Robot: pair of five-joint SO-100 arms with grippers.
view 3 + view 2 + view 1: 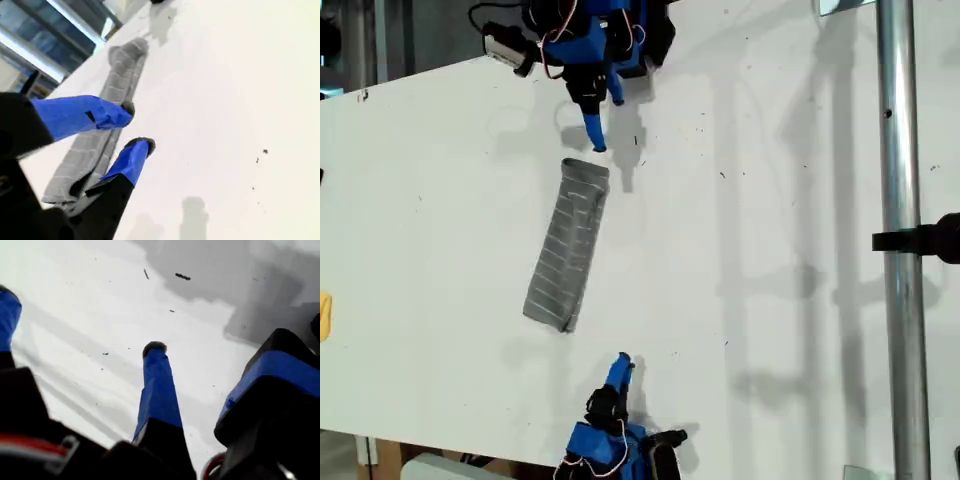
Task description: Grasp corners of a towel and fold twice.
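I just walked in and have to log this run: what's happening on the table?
The towel lies on the white table as a narrow folded strip, and nothing holds it. My first pincer hangs open just off its end toward the exterior view's top. My second pincer is open near the other end. Neither touches the cloth.

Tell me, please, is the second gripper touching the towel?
Apart. In the exterior view, a strip of bare white table shows between my second gripper and the nearest end of the towel.
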